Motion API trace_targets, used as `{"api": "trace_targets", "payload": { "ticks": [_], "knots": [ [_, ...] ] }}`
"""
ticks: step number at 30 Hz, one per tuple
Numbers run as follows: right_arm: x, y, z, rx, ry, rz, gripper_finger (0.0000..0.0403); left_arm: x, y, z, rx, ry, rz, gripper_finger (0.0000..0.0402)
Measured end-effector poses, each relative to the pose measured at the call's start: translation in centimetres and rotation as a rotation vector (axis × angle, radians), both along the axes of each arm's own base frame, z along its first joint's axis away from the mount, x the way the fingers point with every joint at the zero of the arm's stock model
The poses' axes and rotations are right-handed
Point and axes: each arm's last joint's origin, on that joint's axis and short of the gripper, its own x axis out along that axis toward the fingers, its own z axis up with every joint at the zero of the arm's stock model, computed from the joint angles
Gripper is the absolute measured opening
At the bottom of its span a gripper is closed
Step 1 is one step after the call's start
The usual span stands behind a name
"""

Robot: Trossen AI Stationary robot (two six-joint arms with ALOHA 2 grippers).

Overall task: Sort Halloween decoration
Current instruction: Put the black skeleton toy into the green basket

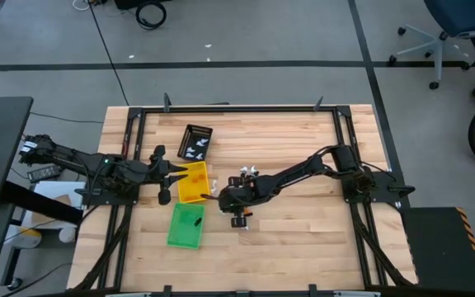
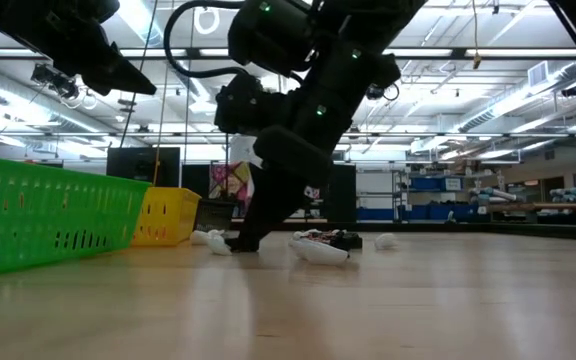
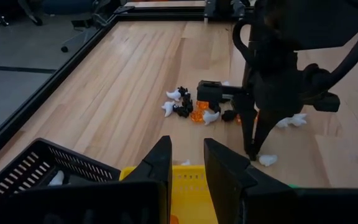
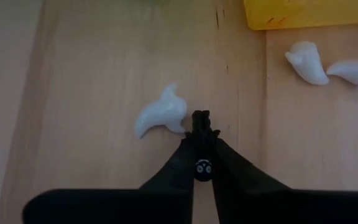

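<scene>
Near the table's middle, the right gripper (image 4: 202, 134) has its jaws shut on a small black trinket (image 4: 201, 118), a white ghost (image 4: 159, 112) just beside them.

Trinkets (image 3: 194, 109) lie right of three trays (image 1: 191, 183)

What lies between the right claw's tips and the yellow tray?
In the right wrist view, only bare wood separates the right claw from the yellow tray. A white ghost trinket lies beside the tips, off that line.
</scene>
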Motion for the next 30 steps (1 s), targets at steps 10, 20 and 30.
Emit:
{"api": "trace_targets", "payload": {
  "ticks": [10, 20, 30],
  "knots": [
    [1.8, 0.9, 3.8, -0.032, -0.023, 0.061, 0.0041, 0.0, 0.0, 0.0, 0.000, 0.000, 0.000, 0.0069],
    [3.4, 3.1, 6.9, 0.023, -0.205, 0.184, 0.0041, 0.0, 0.0, 0.0, -0.001, -0.001, 0.000, 0.0069],
    [5.7, 3.1, 5.5, 0.105, -0.360, 0.241, 0.0041, 0.1, 0.0, 0.1, -0.005, -0.015, 0.000, 0.0069]
  ]
}}
